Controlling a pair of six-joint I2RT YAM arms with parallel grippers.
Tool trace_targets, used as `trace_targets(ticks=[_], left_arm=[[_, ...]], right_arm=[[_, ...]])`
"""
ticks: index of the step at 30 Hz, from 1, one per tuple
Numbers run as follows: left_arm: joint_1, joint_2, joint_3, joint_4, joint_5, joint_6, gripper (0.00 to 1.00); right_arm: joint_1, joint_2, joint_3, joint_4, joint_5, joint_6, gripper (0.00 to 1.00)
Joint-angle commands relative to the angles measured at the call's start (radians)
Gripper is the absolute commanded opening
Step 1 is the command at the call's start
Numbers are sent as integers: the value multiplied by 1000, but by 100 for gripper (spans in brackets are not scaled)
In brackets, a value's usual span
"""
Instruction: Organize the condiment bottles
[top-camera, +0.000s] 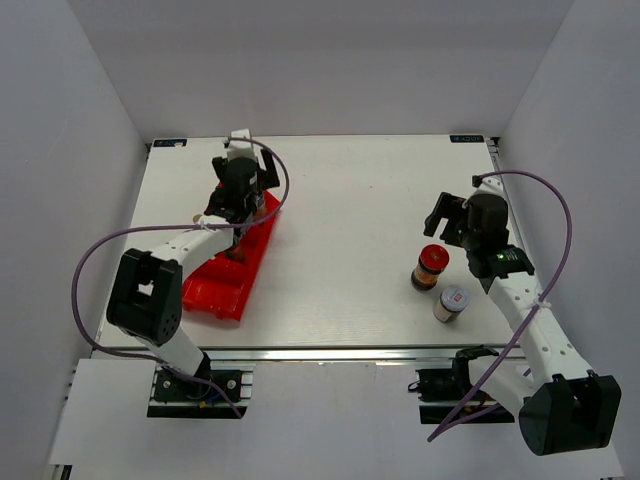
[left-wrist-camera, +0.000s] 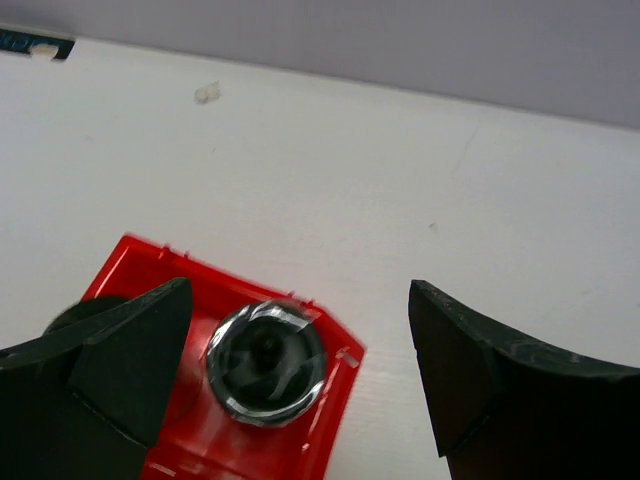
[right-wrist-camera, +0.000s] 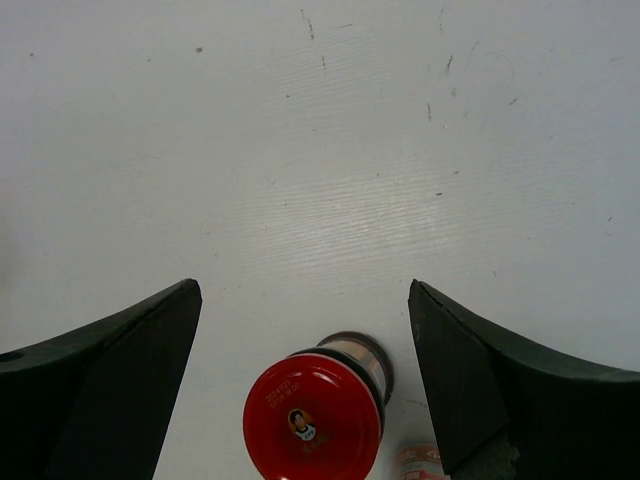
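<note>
Right gripper (right-wrist-camera: 302, 292) hangs open just beyond the red-capped jar (right-wrist-camera: 313, 430) near the desk's right edge — centre over the cap, then lower straight, clear of the white-capped jar (top-camera: 452, 302). Left gripper (left-wrist-camera: 300, 292), also open, hovers over a bottle (left-wrist-camera: 267, 360) in the red tray (left-wrist-camera: 140, 265) near the far-left corner.

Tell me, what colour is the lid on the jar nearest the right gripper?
Its lid is red with a small central picture; clearest in the right wrist view.
</note>
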Motion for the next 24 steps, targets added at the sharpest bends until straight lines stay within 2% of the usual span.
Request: trace_targets(ticks=[1,3,7,8,12,16,19,24], left_arm=[[4,-82,153,-235,74,-56,98],[4,-108,190,-318,147,-96,98],[-39,-149,210,-370,340,-121,98],[-62,-157,203,-360,353,-108,98],[-273,-160,160,-315,330,-49,98],[-392,-132,94,-252,433,-6,98],[-496,-119,66,-194,385,36,98],[-650,28,101,-154,404,80,98]], right_arm=[[-3,-36,50,-45,4,37,89],[-3,-25,72,-132,57,78,89],[-3,-14,101,-288,140,136,89],[-2,-14,104,-351,159,156,90],[-3,-58,93,-450,283,253,89],[-5,-155,78,-470,315,305,89],[-6,-212,107,-506,354,319,89],[-6,-209,144,-527,351,310,89]])
